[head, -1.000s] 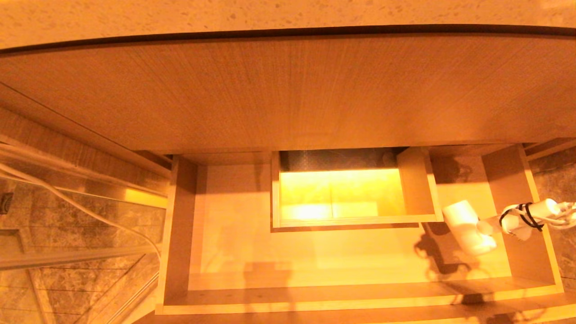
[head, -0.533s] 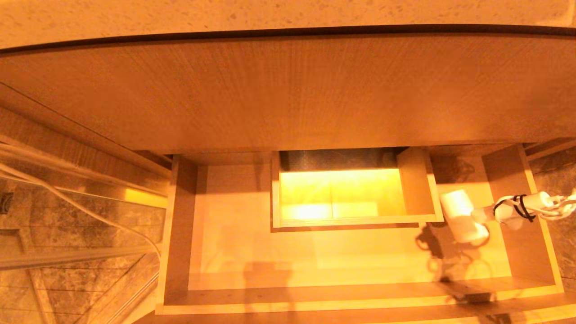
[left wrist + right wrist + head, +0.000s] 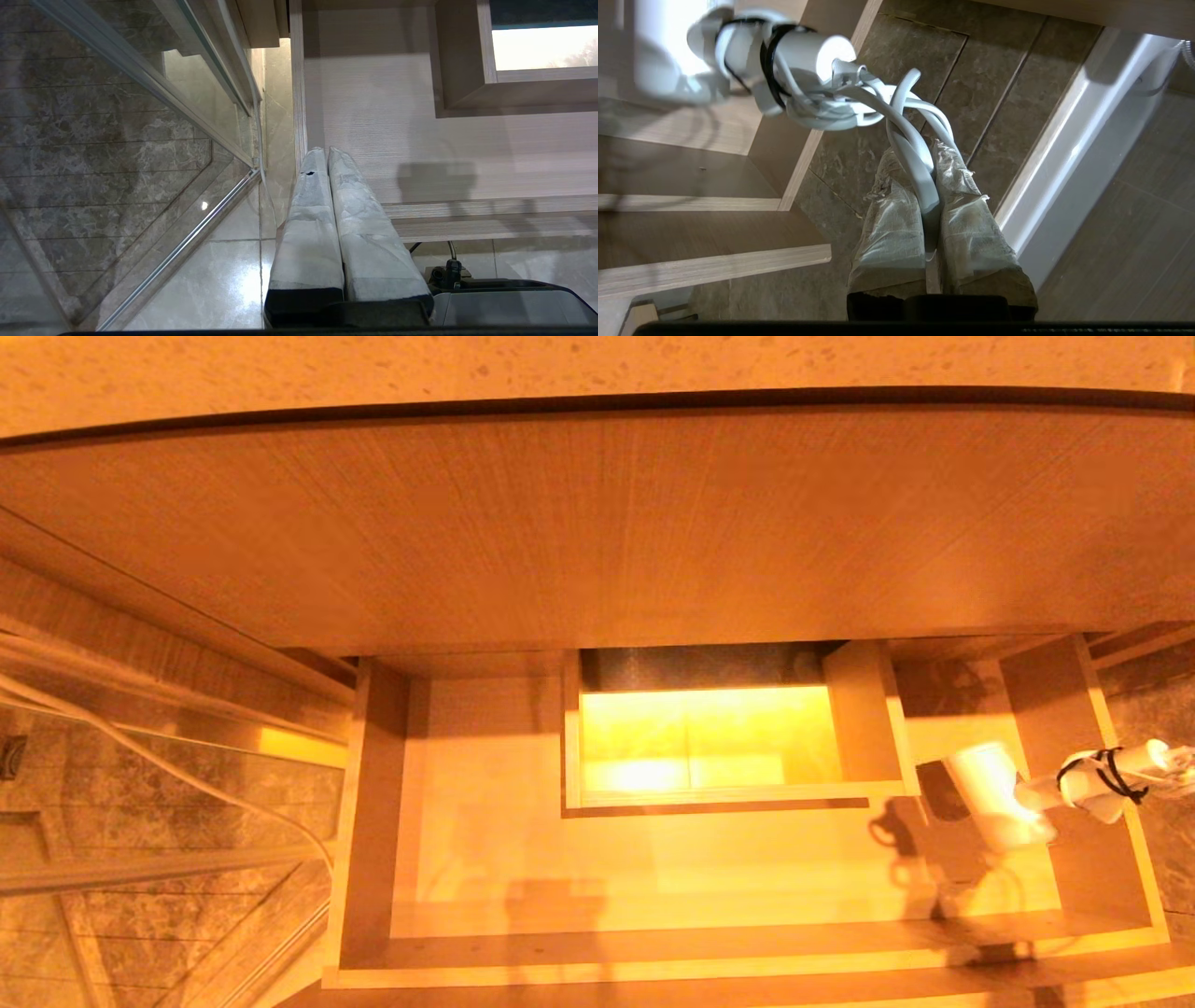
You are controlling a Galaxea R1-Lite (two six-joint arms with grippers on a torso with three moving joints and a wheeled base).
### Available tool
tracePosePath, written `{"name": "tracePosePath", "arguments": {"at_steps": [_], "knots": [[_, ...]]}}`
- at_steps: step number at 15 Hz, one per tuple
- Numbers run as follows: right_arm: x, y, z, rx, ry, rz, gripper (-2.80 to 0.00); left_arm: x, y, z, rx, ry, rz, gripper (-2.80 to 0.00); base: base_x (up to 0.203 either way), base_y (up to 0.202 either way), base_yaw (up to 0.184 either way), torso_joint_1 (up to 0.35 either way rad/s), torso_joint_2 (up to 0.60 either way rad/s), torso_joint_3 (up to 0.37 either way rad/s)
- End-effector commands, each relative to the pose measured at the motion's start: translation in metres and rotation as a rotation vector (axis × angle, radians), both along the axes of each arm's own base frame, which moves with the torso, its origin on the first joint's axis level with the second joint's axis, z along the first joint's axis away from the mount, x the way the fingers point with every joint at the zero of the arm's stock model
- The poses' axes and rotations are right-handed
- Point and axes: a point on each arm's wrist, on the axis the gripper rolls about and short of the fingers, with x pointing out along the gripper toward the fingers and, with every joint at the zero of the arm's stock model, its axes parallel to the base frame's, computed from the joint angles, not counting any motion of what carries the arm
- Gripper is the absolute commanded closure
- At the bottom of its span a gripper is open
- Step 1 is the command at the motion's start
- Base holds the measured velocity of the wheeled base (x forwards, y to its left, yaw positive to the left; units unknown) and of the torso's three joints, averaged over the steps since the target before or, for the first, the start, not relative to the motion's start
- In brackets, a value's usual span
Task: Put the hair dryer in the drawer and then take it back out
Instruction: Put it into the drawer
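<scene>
Nearest to me, my right gripper [image 3: 927, 186] has its two wrapped fingers [image 3: 892, 224] pressed on a loop of the white cord [image 3: 915, 154], so I hold the dryer [image 3: 994, 793] only by the cord, not by its body. This gripper hangs outside the right wall of the drawer [image 3: 1116, 859], above the dark floor tiles [image 3: 971, 84].

My left gripper [image 3: 329, 154] waits at the left front corner of the drawer, its fingers pressed together with nothing between them.

Further from me, the dryer hangs in the air over the right part of the drawer, with the handle reaching across the right wall toward my gripper. Its shadow lies on the pale floor of the drawer, apart from the body, so I judge it is not resting there. I cannot say from this moment alone if I am putting it in or taking it out. Either way, I think the next move must be slow, because a thing held by its cord can swing and hit the wall.

The dryer is small and white, with a short round barrel and a stubby handle. The cord is coiled at the handle end and bound by black ties [image 3: 1111, 775]. At the back of the drawer is the boxed cut-out [image 3: 709, 737].
</scene>
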Motion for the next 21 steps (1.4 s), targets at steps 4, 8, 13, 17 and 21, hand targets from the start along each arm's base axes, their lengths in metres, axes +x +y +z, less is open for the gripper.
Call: {"name": "tracePosePath", "arguments": {"at_steps": [4,8,13,17,21], "knots": [[0.023,-0.008,-0.005,-0.012,0.008,0.003,0.00,0.000,0.000,0.000,-0.001,0.000,0.000,0.00,0.000,0.000,0.000,0.000,0.00,0.000],[0.042,-0.011,-0.002,-0.032,0.007,0.020,0.00,0.000,0.000,0.000,-0.001,0.000,0.000,0.00,0.000,0.000,0.000,0.000,0.00,0.000],[0.060,-0.015,0.001,-0.033,0.007,0.034,0.00,0.000,0.000,0.000,-0.001,0.000,0.000,0.00,0.000,0.000,0.000,0.000,0.00,0.000],[0.065,-0.011,0.008,-0.036,-0.018,0.053,0.00,0.000,0.000,0.000,-0.001,0.000,0.000,0.00,0.000,0.000,0.000,0.000,0.00,0.000],[0.051,-0.006,0.005,-0.037,-0.015,0.060,0.00,0.000,0.000,0.000,-0.001,0.000,0.000,0.00,0.000,0.000,0.000,0.000,0.00,0.000]]}}
